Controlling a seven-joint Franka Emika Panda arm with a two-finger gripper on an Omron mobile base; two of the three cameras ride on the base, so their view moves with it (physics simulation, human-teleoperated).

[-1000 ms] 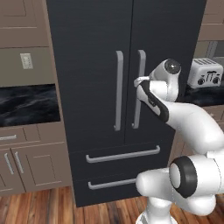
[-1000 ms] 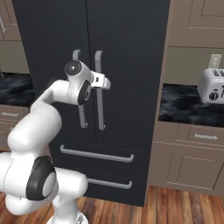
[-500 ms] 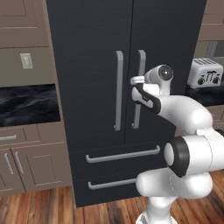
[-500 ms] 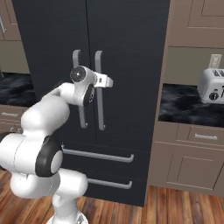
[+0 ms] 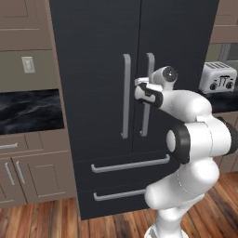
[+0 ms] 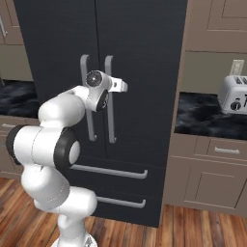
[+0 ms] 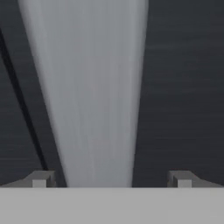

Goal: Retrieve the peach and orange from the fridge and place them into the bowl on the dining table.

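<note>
Standing wide apart, the two fingertips (image 7: 40, 179) of the tool (image 7: 111, 181) flank a grey bar handle (image 7: 87, 100) in the hand view, with nothing clamped between them; the bar runs up the middle of that view, broad and blurred, against the dark door face. The fingers do not touch the bar.

From the left base view the tool (image 5: 139, 85) sits at the right door's handle (image 5: 148, 95), roughly a third of the way down its length, at the end of the white arm that bends back toward the lower right. From the right base view the tool (image 6: 121, 87) reaches past the same handle (image 6: 110, 99), just beside the seam between the two doors.

Both doors of the fridge (image 5: 100, 42) are closed, and its two lower drawers (image 5: 130, 163) with their horizontal pulls are shut as well. The left door's handle (image 5: 125, 95) stands parallel, just beside the right one.

Brown cabinets (image 5: 28, 174) flank the fridge, with a black marbled worktop (image 5: 28, 111) on the left and another on the right carrying a silver toaster (image 5: 218, 76). A wall outlet (image 5: 28, 64) sits above the left worktop. The floor (image 5: 42, 223) is wood plank.
</note>
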